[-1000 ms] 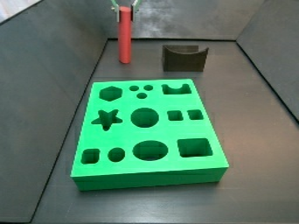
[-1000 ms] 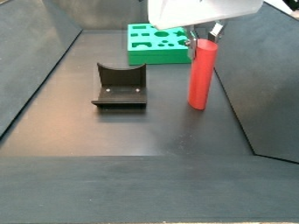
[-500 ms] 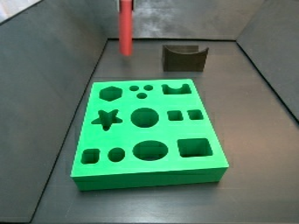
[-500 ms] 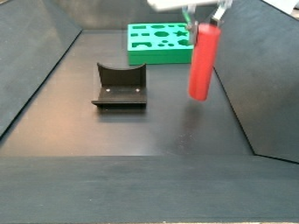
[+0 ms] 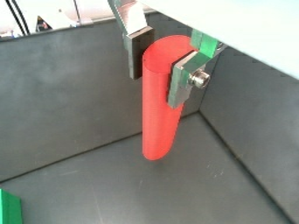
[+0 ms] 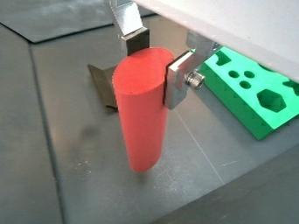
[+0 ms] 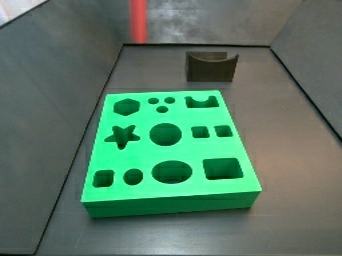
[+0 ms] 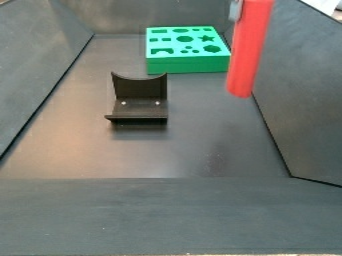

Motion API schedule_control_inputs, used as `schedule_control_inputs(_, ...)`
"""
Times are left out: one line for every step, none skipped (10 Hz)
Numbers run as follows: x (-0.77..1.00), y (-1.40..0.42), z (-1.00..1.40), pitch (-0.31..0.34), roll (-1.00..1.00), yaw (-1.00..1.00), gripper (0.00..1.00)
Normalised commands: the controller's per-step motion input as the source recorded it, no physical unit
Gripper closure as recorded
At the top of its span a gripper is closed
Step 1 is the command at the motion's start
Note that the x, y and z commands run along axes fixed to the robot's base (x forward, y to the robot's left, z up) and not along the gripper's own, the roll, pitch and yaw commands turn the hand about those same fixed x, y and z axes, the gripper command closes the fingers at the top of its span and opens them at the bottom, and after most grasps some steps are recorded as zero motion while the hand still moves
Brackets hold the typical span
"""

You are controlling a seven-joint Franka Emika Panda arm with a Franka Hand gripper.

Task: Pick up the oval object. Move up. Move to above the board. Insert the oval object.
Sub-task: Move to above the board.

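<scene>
- Wrist view: pincer (image 5: 165, 61) pinching the oval object (image 5: 163, 105) near its top; one silver finger (image 5: 136, 42) flat on one flank, its mate pressed on the opposite flank. Peg hangs upright, lower end clear of the dark tabletop (image 5: 82, 192).
- Wrist view: same grip on the oval object (image 6: 142, 114); pincer (image 6: 160, 59) clamped on the upper part. The board (image 6: 250, 86) lies off to one side, well apart from the peg. A dark fixture (image 6: 103, 81) shows partly behind the peg.
- Side view: only the lower length of the oval object (image 7: 138, 20) shows, at 12 o'clock of the frame, cut by the edge; pincer out of frame. Board (image 7: 167, 150) at centre, fixture (image 7: 211, 65) at about 1 o'clock from it. An oval hole sits in the row of holes nearest the camera.
- Side view: oval object (image 8: 247, 48) hangs high above the tabletop (image 8: 174, 150), at 1 o'clock of the frame; board (image 8: 186, 49) at 12 o'clock, fixture (image 8: 136, 99) at 10 o'clock of centre.
- Judgement: pick-up done, "move up" in hand or near complete. Next move calls for a level traverse to above the board, peg kept vertical, its oval section lined up with the matching hole before descent.
</scene>
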Motion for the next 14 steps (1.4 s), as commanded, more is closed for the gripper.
schedule_control_inputs(-0.09, 0.13, 1.0, 0.062, 0.1, 0.09, 1.0)
schedule_control_inputs(-0.08, 0.13, 1.0, 0.069, 0.09, 0.08, 1.0)
schedule_control_inputs(-0.06, 0.11, 1.0, 0.083, 0.06, 0.04, 1.0)
schedule_control_inputs(-0.05, 0.11, 1.0, 0.085, 0.05, 0.03, 1.0)
schedule_control_inputs(-0.03, 0.08, 0.82, 0.081, 0.03, 0.01, 1.0)
schedule_control_inputs(-0.02, 0.06, 0.65, 0.078, 0.02, 0.0, 1.0)
schedule_control_inputs(0.0, 0.04, 0.43, 0.079, 0.01, -0.01, 1.0)
schedule_control_inputs(0.0, 0.03, 0.21, 0.082, 0.0, -0.02, 1.0)
schedule_control_inputs(0.24, -1.0, -0.01, 0.011, -0.08, -1.0, 1.0)
schedule_control_inputs(0.24, -1.0, -0.01, 0.007, -0.08, -1.0, 1.0)
schedule_control_inputs(0.24, -1.0, -0.01, 0.014, -0.09, -1.0, 1.0)
schedule_control_inputs(0.25, -1.0, -0.01, 0.021, -0.16, -1.0, 1.0)
schedule_control_inputs(0.25, -1.0, -0.01, 0.04, -0.15, -0.69, 1.0)
schedule_control_inputs(0.26, -1.0, -0.01, 0.053, -0.11, -0.39, 1.0)
